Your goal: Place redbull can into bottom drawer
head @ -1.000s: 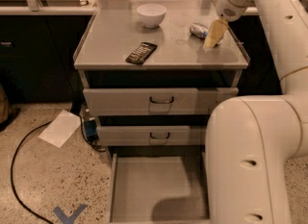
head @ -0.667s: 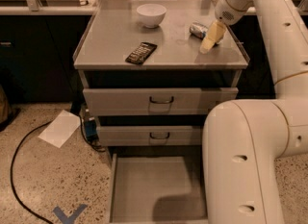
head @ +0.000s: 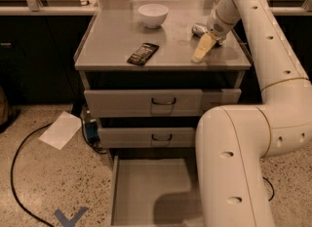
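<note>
The redbull can (head: 199, 28) lies on its side on the grey cabinet top (head: 112, 46), at the back right. My gripper (head: 202, 49) hangs from the arm just in front of the can, with one cream finger (head: 203, 47) pointing down to the cabinet top. The bottom drawer (head: 146, 184) is pulled open below, its flat grey floor bare and partly shaded by my arm.
A white bowl (head: 153, 15) stands at the back middle of the cabinet top and a black remote-like slab (head: 143, 53) lies in front of it. The two upper drawers (head: 163, 102) are closed. A white paper (head: 61, 129) and a black cable (head: 19, 172) lie on the floor at left.
My gripper has shifted a little left and toward the front edge, down toward the cabinet top. The can, bowl and slab have not moved.
</note>
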Controlling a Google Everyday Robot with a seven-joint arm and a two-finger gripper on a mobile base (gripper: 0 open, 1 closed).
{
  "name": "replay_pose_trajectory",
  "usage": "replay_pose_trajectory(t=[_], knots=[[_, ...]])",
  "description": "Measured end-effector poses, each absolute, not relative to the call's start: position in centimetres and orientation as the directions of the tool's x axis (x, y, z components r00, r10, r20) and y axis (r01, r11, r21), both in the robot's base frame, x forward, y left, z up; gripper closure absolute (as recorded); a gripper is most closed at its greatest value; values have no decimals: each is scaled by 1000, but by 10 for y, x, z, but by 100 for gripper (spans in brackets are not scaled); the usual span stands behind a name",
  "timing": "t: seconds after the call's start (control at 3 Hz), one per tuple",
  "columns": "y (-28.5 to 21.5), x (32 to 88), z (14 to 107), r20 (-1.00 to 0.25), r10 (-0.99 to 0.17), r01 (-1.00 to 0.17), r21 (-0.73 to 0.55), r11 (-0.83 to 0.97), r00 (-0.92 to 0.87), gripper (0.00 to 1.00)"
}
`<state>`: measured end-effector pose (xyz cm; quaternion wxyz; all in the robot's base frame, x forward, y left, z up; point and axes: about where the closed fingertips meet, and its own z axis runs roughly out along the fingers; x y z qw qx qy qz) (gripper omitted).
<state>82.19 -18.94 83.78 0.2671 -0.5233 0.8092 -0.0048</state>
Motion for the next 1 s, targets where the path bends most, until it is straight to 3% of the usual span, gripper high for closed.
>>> replay_pose_trajectory(t=[1.0], knots=[[-180, 812, 822, -443, -834, -866, -212, 453, -328, 0]])
